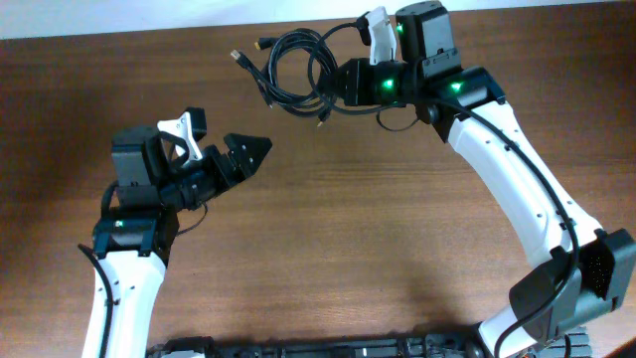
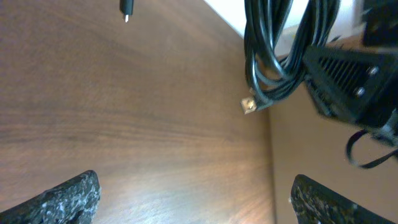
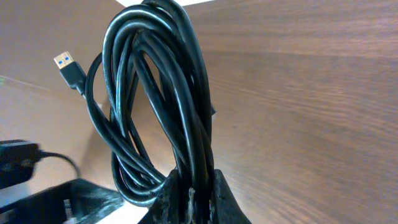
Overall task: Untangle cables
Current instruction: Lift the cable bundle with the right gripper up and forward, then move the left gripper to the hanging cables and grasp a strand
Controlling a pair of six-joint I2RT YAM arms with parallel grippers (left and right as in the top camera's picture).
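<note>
- Nearest, at the left claw (image 1: 246, 154): released, jaws spread to the full with nothing between them. Hovering over bare tabletop (image 1: 348, 229) and aimed at the bundle, probably in readiness to take a loose strand.
- Farther out, at the right claw (image 1: 334, 88): clenched on the cables (image 1: 293, 70), pinching several strands together at one side of the coil. Likely meant as an anchor, so that a pull from the other side meets resistance.
- From the right wrist: long black loops running away from the fingertips, crossing one another, none separated.
- On the loops: a blue-tongued USB plug (image 3: 67, 65) sticking out to one side, and a gold-tipped plug (image 2: 249, 106) at the low end of the loops. Also a small dark plug (image 2: 126, 9), well apart from both.
- Farthest, by the tabletop's far edge: the rest of the coil. Resting or lifted clear, cannot tell from above.
- Task barely begun, by the look of it.
- Next, at a guess: reach in with the left claw for one plug end and draw it out. Risk of tightening a crossing.
</note>
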